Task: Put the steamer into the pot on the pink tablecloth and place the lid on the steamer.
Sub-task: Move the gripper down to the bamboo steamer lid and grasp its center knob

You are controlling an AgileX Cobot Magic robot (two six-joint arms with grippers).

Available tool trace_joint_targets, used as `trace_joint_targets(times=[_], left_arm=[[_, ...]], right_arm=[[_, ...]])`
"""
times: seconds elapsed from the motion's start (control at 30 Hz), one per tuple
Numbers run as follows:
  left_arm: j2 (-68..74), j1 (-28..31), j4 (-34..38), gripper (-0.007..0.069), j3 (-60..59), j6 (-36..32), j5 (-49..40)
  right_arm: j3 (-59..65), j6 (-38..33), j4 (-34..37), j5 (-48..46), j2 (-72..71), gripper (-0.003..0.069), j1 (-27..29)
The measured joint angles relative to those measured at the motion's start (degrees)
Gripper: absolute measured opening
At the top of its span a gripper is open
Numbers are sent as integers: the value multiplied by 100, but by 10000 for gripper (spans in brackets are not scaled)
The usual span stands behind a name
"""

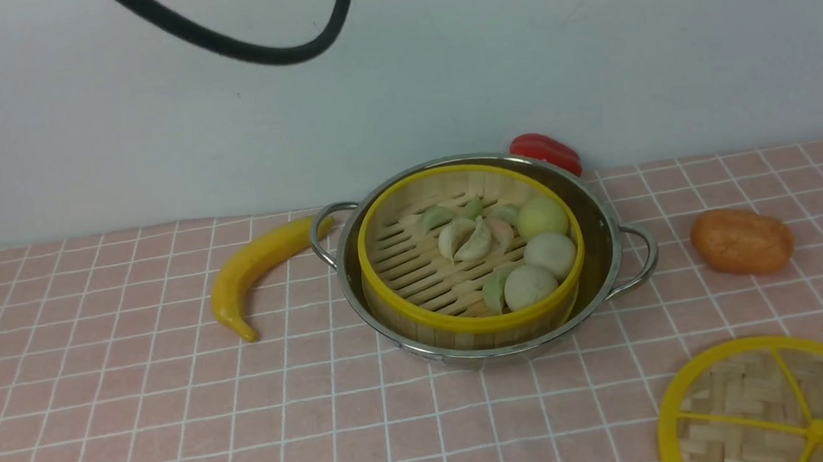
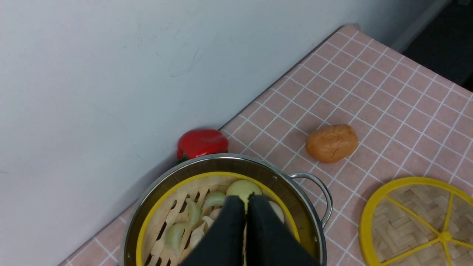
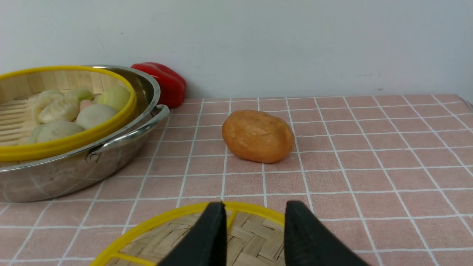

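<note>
The steamer [image 1: 415, 271], a yellow-rimmed bamboo basket of pale dumplings and buns, sits inside the shiny two-handled pot [image 1: 597, 225] on the pink tablecloth [image 1: 176, 411]. The lid [image 1: 778, 408], a woven disc with yellow rim and spokes, lies flat on the cloth at the front right, apart from the pot. In the left wrist view my left gripper [image 2: 246, 201] hangs over the steamer [image 2: 173, 207], its black fingers pressed together with nothing between them. My right gripper [image 3: 255, 207] stands open well above the table, nearer the front than the lid's far rim. Neither gripper shows in the front view.
A yellow banana [image 1: 260, 272] lies left of the pot. A red pepper [image 1: 545, 151] rests behind the pot against the white wall. An orange lump [image 1: 743, 241] sits right of the pot, beyond the lid. A black cable [image 1: 257, 48] loops overhead.
</note>
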State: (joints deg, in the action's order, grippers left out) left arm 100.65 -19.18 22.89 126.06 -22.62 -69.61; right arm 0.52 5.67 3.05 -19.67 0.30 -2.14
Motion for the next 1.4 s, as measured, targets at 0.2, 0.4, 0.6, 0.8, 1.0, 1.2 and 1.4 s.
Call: trace_joint_targets(times=[0.2, 0.4, 0.6, 0.8, 1.0, 1.2, 1.4], left_arm=[[0, 0, 0, 12, 0, 0, 0], [0, 0, -140, 12, -6, 0, 0], [-314, 0, -492, 22, -403, 0, 111], [-1645, 80, -970, 34, -2241, -40, 1365], [-3354, 787, -898, 51, -4706, -40, 2663], [-4928, 1872, -787, 64, -6974, 18, 3085], [-6769, 2560, -647, 74, -9174, 19, 3343]], right_arm=[[0, 0, 5, 0, 0, 243, 0], [0, 0, 5, 0, 0, 243, 0], [0, 0, 5, 0, 0, 243, 0], [0, 0, 5, 0, 0, 243, 0], [0, 0, 5, 0, 0, 243, 0], [0, 0, 5, 0, 0, 243, 0], [0, 0, 5, 0, 0, 243, 0]])
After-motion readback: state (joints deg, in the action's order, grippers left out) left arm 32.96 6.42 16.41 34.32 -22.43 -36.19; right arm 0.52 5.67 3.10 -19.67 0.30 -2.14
